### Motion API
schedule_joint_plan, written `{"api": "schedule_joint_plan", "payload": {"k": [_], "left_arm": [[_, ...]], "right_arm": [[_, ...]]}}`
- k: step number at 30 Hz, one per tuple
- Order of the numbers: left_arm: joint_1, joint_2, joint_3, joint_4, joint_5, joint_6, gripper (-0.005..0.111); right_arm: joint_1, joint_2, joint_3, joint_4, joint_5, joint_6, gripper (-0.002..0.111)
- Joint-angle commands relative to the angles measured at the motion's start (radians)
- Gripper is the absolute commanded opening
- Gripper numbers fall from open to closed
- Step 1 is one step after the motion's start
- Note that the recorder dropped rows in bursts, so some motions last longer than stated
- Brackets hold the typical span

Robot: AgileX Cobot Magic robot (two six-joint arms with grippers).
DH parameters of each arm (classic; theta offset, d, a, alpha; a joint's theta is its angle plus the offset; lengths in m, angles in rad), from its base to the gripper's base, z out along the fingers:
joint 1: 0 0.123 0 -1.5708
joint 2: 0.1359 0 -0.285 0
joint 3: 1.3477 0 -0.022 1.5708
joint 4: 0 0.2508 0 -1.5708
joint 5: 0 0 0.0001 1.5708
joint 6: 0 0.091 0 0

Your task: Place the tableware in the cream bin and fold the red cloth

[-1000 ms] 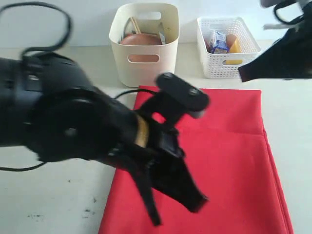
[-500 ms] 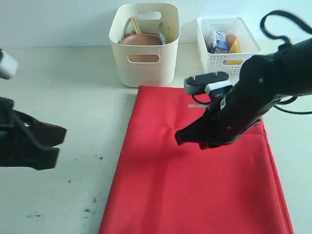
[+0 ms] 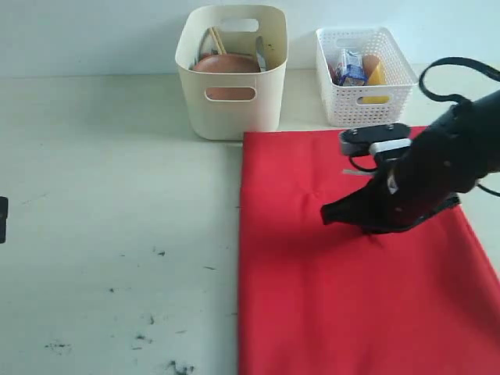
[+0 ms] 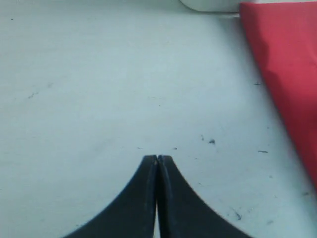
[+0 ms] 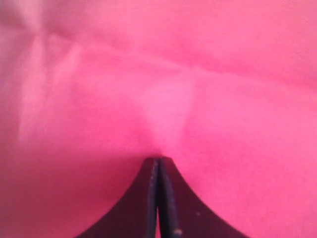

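Jaws squeezed together, my right gripper (image 3: pixel 328 216) rests on the large bright red cloth (image 3: pixel 312 312) spread at five o'clock from the tall cream plastic bin (image 3: pixel 231 113), so keep pressure light, no bunching.

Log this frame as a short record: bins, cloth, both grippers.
bin: tall cream plastic tub holding round brown plate, wooden chopsticks, silver knife
basket: white lattice-sided basket holding food items
cloth: large red cloth spread on pale table
right gripper: shut, tips at a pucker in the cloth
left gripper: shut, empty, above bare table
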Motion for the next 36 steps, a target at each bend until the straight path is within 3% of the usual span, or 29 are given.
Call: {"api": "schedule_joint_plan", "payload": {"k": [1, 7, 11, 14, 18, 20, 23, 26, 28, 32, 36], "left_arm": [[0.028, -0.005, 0.008, 0.012, -0.004, -0.006, 0.003], [0.028, -0.005, 0.008, 0.012, -0.006, -0.006, 0.003], [0.028, -0.005, 0.008, 0.012, -0.006, -0.006, 0.003], [0.028, -0.005, 0.008, 0.012, -0.008, -0.006, 0.003], [0.028, -0.005, 0.008, 0.012, -0.008, -0.006, 0.003], [0.028, -0.005, 0.008, 0.012, -0.008, -0.006, 0.003], [0.028, -0.005, 0.008, 0.012, -0.008, -0.006, 0.003], [0.028, -0.005, 0.008, 0.012, -0.006, -0.006, 0.003], [0.028, -0.005, 0.008, 0.012, -0.004, -0.006, 0.003], [0.028, -0.005, 0.008, 0.01, -0.004, -0.006, 0.003], [0.028, -0.005, 0.008, 0.01, -0.004, -0.006, 0.003]], "right_arm": [[-0.196, 0.06, 0.081, -0.157, 0.136, 0.14, 0.0], [-0.44, 0.037, 0.081, -0.174, 0.143, 0.16, 0.0], [-0.532, -0.051, 0.055, -0.172, 0.152, 0.162, 0.0], [-0.538, -0.179, 0.038, -0.164, 0.105, 0.159, 0.0], [-0.452, -0.304, 0.035, 0.01, -0.008, -0.007, 0.0], [-0.36, -0.288, 0.035, 0.102, -0.024, -0.134, 0.0], [-0.315, -0.213, 0.035, 0.101, -0.007, -0.135, 0.0], [-0.327, -0.097, 0.035, 0.084, 0.003, -0.097, 0.0], [-0.399, -0.021, 0.035, 0.068, -0.002, -0.095, 0.0], [-0.497, 0.011, 0.033, 0.056, -0.128, -0.129, 0.0], [-0.508, -0.001, 0.033, 0.067, -0.156, -0.119, 0.0]]}}
